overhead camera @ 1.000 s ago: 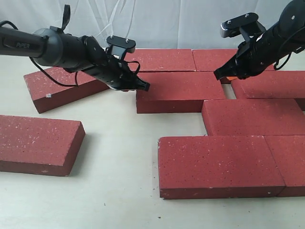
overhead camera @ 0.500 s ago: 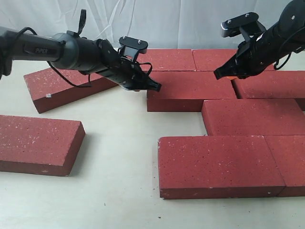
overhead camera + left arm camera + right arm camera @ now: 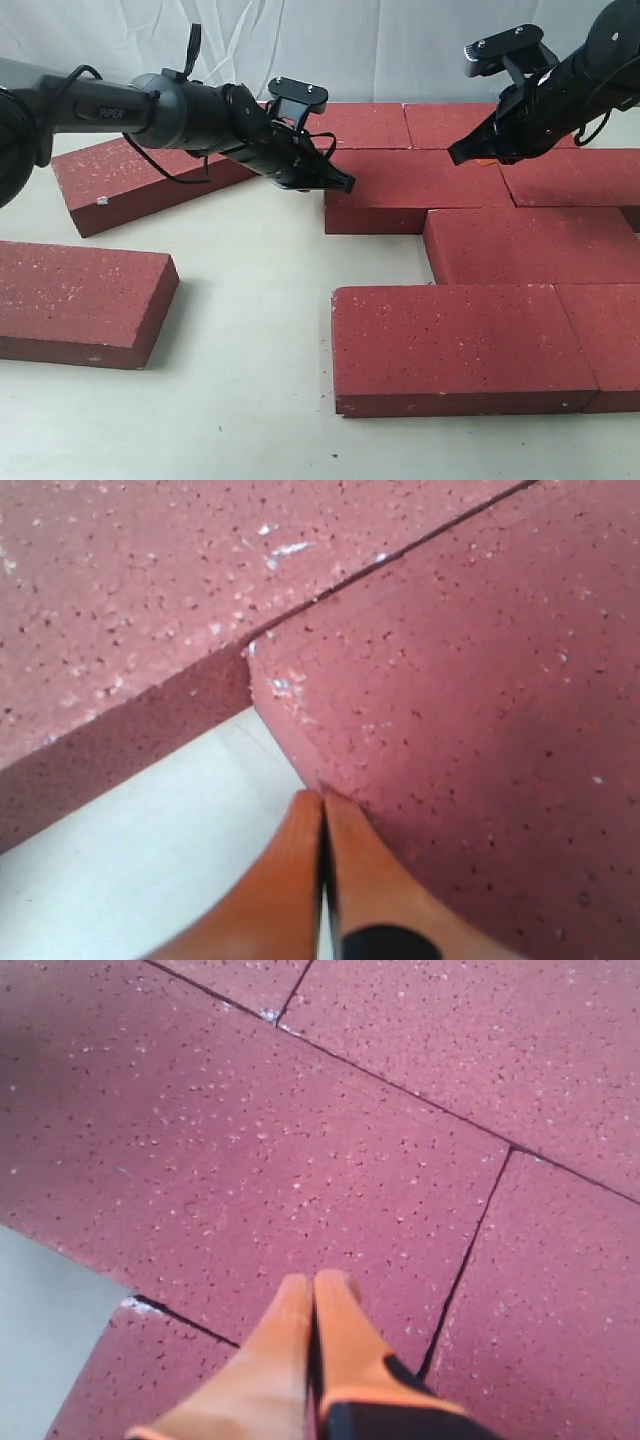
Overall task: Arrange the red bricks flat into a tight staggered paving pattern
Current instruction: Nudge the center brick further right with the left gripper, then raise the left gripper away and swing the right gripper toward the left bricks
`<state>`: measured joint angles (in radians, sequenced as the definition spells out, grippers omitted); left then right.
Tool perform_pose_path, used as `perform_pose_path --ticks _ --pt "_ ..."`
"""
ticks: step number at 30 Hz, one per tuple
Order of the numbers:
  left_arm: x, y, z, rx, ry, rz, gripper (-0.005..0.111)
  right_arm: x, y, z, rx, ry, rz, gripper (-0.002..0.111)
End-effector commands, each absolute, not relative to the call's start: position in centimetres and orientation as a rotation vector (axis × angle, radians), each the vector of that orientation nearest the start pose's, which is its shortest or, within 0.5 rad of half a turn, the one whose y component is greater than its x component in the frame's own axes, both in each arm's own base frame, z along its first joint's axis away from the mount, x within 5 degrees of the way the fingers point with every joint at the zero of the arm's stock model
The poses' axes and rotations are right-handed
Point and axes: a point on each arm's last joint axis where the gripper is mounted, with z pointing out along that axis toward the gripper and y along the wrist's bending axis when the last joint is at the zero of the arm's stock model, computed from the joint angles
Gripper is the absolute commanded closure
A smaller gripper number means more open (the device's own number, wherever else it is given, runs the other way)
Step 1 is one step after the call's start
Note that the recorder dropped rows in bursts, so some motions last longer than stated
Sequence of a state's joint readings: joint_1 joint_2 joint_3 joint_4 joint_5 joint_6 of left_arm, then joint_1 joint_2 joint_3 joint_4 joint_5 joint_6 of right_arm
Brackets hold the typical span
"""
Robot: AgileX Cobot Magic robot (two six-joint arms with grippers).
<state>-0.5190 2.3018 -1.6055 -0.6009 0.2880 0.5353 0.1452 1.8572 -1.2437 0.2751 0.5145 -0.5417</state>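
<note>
Left hand [image 3: 347,185], fingers clenched together on nothing, touches the end of a red brick [image 3: 405,190] in the paved cluster toward the table's [image 3: 250,290] far right corner. Right hand [image 3: 460,157], likewise clenched and empty, is at that brick's other end. Two loose bricks [image 3: 80,300] lie near the left edge.

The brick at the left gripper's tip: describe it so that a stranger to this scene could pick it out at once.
On the table, find the paved block of bricks on the right of the exterior view. In its second row from the back, take the leftmost brick. Alone among its neighbours, it has the shut left gripper at its left end.
</note>
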Motion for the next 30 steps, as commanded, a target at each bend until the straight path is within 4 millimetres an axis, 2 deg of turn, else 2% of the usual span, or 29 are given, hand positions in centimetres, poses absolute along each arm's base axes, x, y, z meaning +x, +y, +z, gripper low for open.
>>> perform_pose_path --ticks 1,6,17,22,27,30 --pt "41.5 -27.0 10.3 0.698 2.403 -0.467 0.107 38.5 6.7 20.2 -0.605 2.497 0.115 0.109" --pt "41.4 -26.3 11.0 0.744 2.426 -0.466 0.107 38.5 6.7 20.2 -0.605 2.497 0.115 0.109" --pt "43.5 -20.9 13.4 0.653 2.488 -0.434 0.107 38.5 6.7 20.2 -0.587 2.495 0.129 0.109" --pt "43.4 -18.6 16.8 0.691 2.491 -0.401 0.107 38.6 6.8 20.3 -0.571 2.492 0.140 0.109" --pt "42.2 -15.5 21.5 0.691 2.518 -0.315 0.107 38.5 7.3 20.4 -0.478 2.504 0.245 0.109" --pt "41.2 -13.6 23.8 0.680 2.543 -0.293 0.107 38.3 8.3 20.4 -0.545 2.488 0.271 0.109"
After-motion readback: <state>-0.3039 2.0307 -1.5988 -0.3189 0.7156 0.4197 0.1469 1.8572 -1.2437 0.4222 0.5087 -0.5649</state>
